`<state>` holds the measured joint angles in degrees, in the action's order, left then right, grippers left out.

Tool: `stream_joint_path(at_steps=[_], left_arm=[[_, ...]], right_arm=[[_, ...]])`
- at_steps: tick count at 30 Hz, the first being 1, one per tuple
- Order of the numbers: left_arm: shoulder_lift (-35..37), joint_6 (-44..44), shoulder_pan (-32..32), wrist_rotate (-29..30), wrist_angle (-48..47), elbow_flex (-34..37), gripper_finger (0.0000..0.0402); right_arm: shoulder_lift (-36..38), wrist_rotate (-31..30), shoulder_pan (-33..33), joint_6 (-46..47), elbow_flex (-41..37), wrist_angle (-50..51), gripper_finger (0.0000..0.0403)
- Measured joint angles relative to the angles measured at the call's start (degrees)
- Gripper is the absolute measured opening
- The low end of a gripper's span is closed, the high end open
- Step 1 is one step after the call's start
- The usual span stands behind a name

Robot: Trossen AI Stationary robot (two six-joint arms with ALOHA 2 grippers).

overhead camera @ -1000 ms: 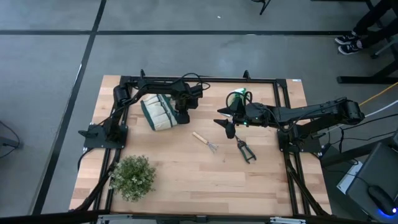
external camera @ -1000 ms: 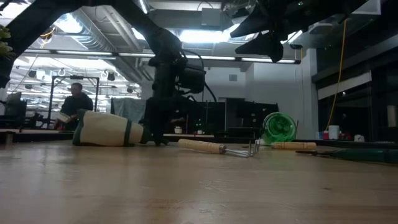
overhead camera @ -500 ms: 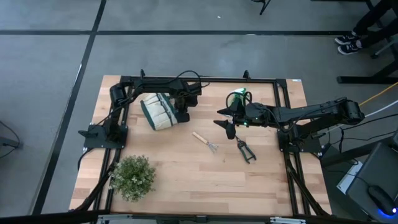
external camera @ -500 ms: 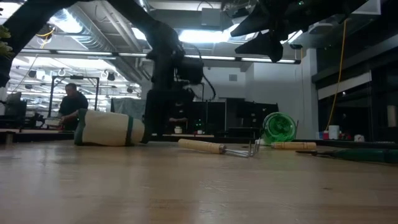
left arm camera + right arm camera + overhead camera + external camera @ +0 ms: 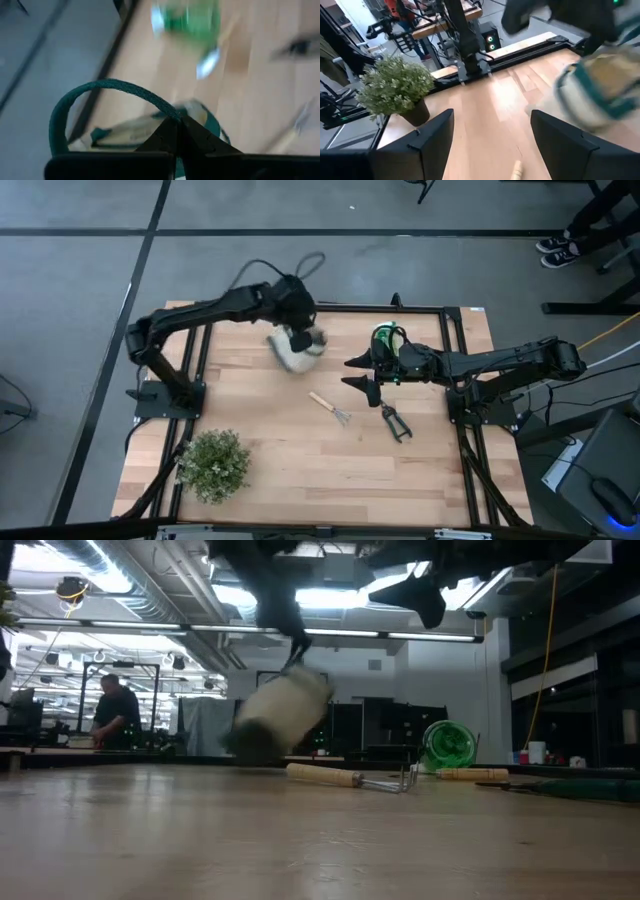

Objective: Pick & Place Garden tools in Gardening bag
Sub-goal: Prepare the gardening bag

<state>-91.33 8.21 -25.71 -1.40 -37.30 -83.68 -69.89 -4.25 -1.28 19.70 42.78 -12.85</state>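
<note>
Bag lifted by its strap
Left end effector (image 5: 177,134) pinches the green strap (image 5: 107,90); gardening bag (image 5: 297,350) hangs at its 6 o'clock, above the tabletop (image 5: 290,450); right end effector (image 5: 490,135) gapes empty

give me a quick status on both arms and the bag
Left pincer shut on gardening bag strap, bag lifted mid-swing. Right pincer open, hovering by spray bottle. Mini rake, shears on table, nothing blocking.
</note>
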Motion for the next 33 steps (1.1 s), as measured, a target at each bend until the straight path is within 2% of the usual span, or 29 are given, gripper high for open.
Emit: stream_joint_path(at_steps=[4,8,11,17,21,28,33], left_arm=[[3.75,-1.98,0.77,0.36,6.19,-0.09,0.0003],[4.51,-5.21,2.43,0.88,6.66,0.52,0.0003],[4.39,-7.56,4.27,1.95,9.21,4.87,0.0003],[4.33,-14.66,8.02,1.98,25.32,18.02,0.0003],[4.33,-19.3,10.27,3.77,32.15,23.08,0.0003],[4.39,-19.79,13.34,6.46,32.56,24.24,0.0003],[6.68,-20.23,13.46,7.97,26.79,24.2,0.0006]], right_arm=[[0.0,-0.02,0.13,-0.1,0.0,-0.04,0.0268],[0.0,-0.02,0.17,-1.1,0.0,0.0,0.0268],[0.0,-0.02,0.17,-1.16,0.0,0.05,0.0268],[0.0,-0.02,0.18,-1.29,0.0,0.52,0.0268],[0.0,-0.04,0.2,-1.29,0.0,1.87,0.0268],[0.0,-0.04,0.2,-1.29,0.0,3.9,0.0268],[0.0,-0.04,0.18,-1.3,0.0,3.89,0.0268]])
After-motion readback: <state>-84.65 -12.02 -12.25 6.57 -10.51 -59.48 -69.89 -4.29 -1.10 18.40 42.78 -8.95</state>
